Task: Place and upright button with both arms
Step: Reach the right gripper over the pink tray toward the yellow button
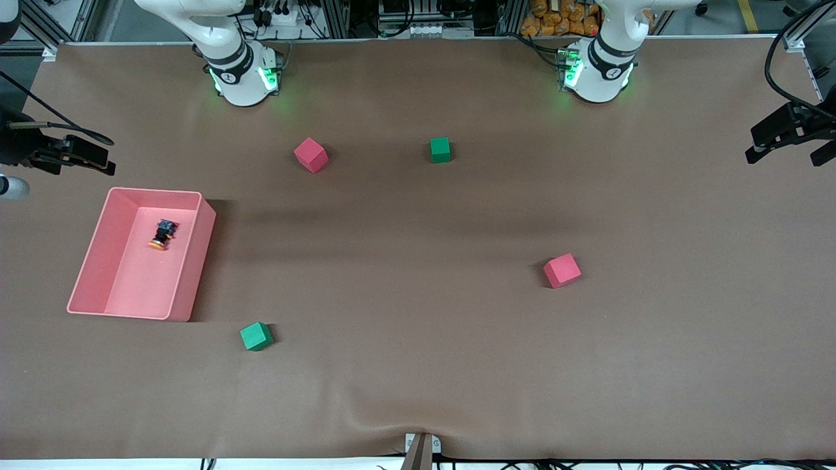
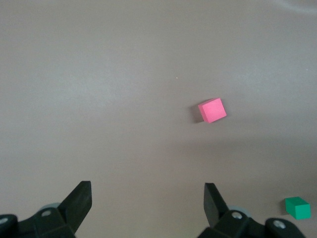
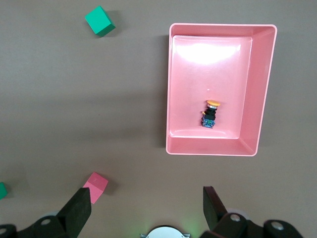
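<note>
The button (image 1: 162, 235) is lying on its side inside the pink tray (image 1: 189, 261), with its round orange cap pointing toward the front camera, so it is waiting to be lifted out and stood up. The right gripper (image 3: 147, 206) is hanging high over the tray, fingers spread wide and holding nothing (a good spot for looking down). The left gripper (image 2: 147, 201) is waiting wide open and empty too, over bare mat well away from the tray, toward the left arm's end of the table. The tray is looking smooth and shiny; the brown mat (image 1: 418, 365) is looking soft and a bit wrinkled. Two red cubes (image 1: 311, 155) and two green cubes (image 1: 256, 336) are sitting around the tray, boxy and foam-like.
</note>
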Robot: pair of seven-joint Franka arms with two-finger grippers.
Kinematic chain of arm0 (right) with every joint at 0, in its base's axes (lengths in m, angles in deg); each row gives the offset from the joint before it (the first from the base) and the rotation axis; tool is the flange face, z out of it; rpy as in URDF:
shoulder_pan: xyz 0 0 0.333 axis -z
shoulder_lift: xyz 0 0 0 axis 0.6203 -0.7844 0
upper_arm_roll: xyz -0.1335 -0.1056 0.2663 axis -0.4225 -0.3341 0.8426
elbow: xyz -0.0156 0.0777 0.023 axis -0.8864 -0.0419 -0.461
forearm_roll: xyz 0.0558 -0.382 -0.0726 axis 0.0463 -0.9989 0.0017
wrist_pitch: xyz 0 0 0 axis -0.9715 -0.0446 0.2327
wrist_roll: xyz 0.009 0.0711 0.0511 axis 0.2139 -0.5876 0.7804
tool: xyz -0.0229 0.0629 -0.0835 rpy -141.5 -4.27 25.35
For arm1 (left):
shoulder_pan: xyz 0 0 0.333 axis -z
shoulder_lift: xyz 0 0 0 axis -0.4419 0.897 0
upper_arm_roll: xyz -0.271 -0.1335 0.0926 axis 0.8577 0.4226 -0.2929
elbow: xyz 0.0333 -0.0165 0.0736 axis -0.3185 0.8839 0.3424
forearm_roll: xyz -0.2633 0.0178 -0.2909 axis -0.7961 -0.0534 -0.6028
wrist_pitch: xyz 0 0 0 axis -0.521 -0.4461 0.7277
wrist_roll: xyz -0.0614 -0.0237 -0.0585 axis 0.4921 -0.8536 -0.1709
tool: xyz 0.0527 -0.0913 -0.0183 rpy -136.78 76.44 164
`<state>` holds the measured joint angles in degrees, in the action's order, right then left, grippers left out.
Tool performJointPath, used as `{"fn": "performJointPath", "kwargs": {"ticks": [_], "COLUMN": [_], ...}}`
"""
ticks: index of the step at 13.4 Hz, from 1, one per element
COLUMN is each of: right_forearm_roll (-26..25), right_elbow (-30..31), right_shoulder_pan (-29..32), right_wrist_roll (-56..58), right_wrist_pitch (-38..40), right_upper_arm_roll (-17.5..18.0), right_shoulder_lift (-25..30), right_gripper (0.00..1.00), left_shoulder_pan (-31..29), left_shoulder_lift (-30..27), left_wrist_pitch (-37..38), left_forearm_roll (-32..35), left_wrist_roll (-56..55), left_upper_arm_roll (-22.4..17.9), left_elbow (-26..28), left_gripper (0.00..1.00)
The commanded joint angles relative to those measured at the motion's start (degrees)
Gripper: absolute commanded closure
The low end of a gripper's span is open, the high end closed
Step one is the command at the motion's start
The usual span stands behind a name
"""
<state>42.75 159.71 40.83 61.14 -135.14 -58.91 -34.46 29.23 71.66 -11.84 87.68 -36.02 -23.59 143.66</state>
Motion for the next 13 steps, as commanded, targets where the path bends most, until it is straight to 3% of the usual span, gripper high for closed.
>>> {"fn": "performJointPath", "kwargs": {"ticks": [1,8,13], "right_forearm_roll": [-0.6,-0.7,-0.7], "right_elbow": [0.1,0.7,2.0], "right_shoulder_pan": [0.1,0.2,3.6], "right_wrist_roll": [0.3,0.3,1.1], "right_wrist_pitch": [0.0,0.1,-0.9], "right_upper_arm_roll": [0.0,0.0,-0.1], "right_shoulder_lift": [0.3,-0.5,-5.1], "right_gripper": [0.0,0.0,0.0], "left_shoulder_pan": [0.0,-0.7,-0.6], "left_shoulder_lift": [0.8,0.9,0.9], "left_wrist_pitch": [1.1,1.1,1.1], "left_forearm_roll": [1.0,0.6,1.0], "left_wrist_roll": [0.6,0.6,0.3], "left_upper_arm_roll": [0.2,0.1,0.0], "left_elbow": [-1.4,-1.2,-1.4], "left_gripper": [0.0,0.0,0.0]}}
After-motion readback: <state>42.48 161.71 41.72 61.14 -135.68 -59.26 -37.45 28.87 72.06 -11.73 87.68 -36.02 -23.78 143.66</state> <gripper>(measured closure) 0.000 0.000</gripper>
